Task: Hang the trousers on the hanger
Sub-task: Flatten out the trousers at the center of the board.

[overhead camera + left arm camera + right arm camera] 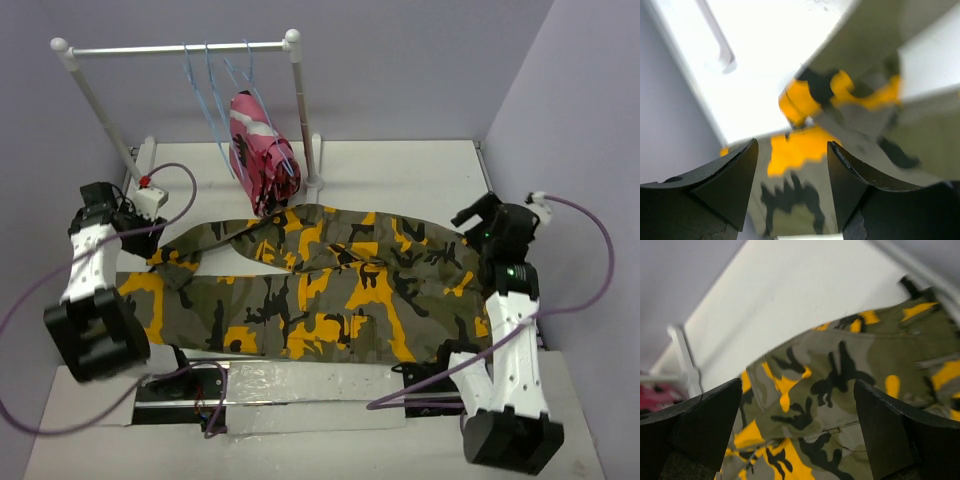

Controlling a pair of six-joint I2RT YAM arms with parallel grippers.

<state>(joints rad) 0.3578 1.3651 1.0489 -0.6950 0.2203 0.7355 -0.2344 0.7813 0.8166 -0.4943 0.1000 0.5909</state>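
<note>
Olive-green camouflage cloth trousers (310, 290) lie flat on the tabletop (400, 170), legs under the open left end effector (792, 150), waist under the open right end effector (797, 390), probably ready for gathering. Beyond both hang thin light-blue wire hangers (212, 100).

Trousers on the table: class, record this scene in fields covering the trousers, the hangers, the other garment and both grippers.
trousers: camouflage, spread flat on the table, not yet on a hanger
hangers: light blue, hanging on the white rail
pink garment: hanging on the same rail
left gripper: open, above a trouser leg end
right gripper: open, above the other end
</note>
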